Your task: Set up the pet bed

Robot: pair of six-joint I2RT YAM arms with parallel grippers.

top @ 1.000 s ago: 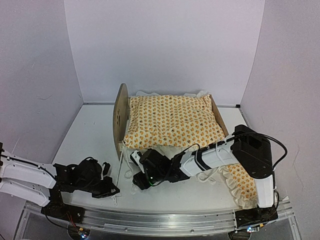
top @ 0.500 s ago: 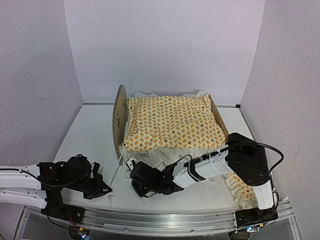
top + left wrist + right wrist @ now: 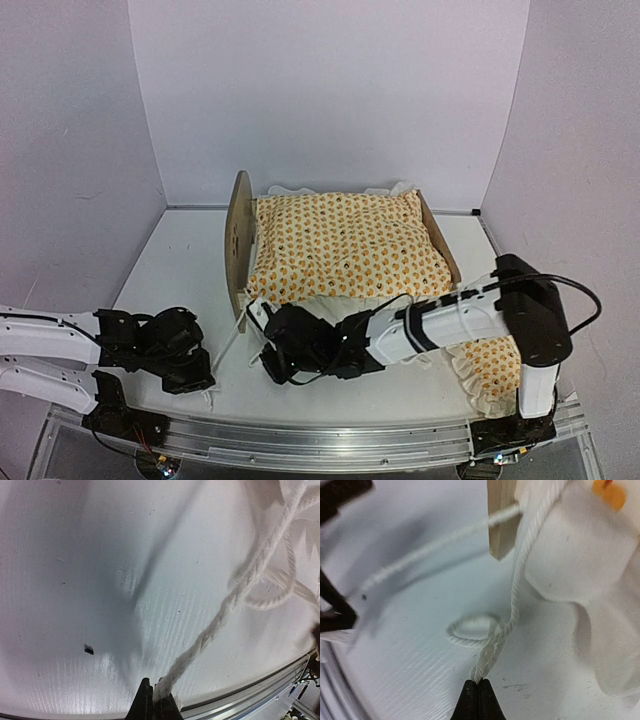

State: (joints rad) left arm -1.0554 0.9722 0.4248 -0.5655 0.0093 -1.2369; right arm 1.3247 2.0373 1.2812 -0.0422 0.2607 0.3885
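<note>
White left cord pinched in left gripper, jaws pressed together. Right gripper pinches right cord near pet bed near-left corner, loop on bench.

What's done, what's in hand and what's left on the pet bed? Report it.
Done: the quilt lies spread over the pet bed. In hand: the left claw and right claw are each shut on white cord near the frame's near-left corner. Left: the cord lies slack and looped, and the pillow sits on the table by the right arm, not on the bed.
</note>
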